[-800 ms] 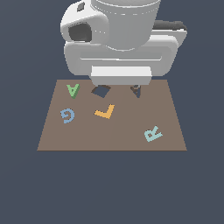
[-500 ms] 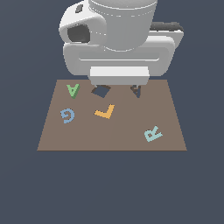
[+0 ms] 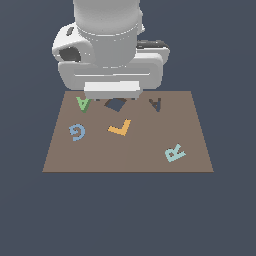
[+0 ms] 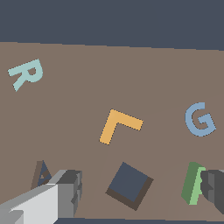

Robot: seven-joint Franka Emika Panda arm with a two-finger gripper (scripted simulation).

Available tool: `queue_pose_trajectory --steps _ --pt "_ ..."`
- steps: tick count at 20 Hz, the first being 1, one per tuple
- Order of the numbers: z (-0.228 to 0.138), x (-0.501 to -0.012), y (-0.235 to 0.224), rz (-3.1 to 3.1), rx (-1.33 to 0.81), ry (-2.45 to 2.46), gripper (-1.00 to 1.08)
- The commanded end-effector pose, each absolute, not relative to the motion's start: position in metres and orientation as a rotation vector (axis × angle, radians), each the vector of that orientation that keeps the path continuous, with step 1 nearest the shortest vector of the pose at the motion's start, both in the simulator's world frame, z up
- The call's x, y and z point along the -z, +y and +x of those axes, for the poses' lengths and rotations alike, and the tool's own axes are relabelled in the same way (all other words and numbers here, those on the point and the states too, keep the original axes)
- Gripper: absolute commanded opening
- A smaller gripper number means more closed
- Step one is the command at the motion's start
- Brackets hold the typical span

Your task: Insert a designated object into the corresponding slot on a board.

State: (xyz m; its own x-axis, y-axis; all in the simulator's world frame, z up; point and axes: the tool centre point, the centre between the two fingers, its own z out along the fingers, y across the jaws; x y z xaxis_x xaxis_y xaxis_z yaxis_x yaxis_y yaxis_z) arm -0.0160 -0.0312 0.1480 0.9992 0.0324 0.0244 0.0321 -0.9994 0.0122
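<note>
Exterior view: the green A (image 3: 83,103) lies flat at the board's (image 3: 150,150) far edge, on the exterior view's left; the A-shaped slot (image 3: 155,104) sits well apart.

Wrist view: the gripper (image 4: 142,189) is spread open, 1 finger (image 4: 215,188) overlapping the green A.

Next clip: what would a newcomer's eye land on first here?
The bulky white arm fills the top of the exterior view, hanging over the far edge of the brown board. Scattered letters come next: a green A at the far corner on the exterior view's left, a blue G, an orange L and a pale R. Two dark cutouts show, a diamond hole and the A slot.
</note>
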Motion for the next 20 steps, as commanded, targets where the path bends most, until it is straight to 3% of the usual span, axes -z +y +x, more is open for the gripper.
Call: queue_pose_trajectory --steps 1,11,20 --pt "-0.027 -0.134 -0.050 3.130 -0.032 0.065 1.00" --pt "-0.066 -0.075 -0.125 3.135 -0.010 0.133 1.00" --pt "-0.078 -0.052 -0.154 3.137 -0.001 0.159 1.00"
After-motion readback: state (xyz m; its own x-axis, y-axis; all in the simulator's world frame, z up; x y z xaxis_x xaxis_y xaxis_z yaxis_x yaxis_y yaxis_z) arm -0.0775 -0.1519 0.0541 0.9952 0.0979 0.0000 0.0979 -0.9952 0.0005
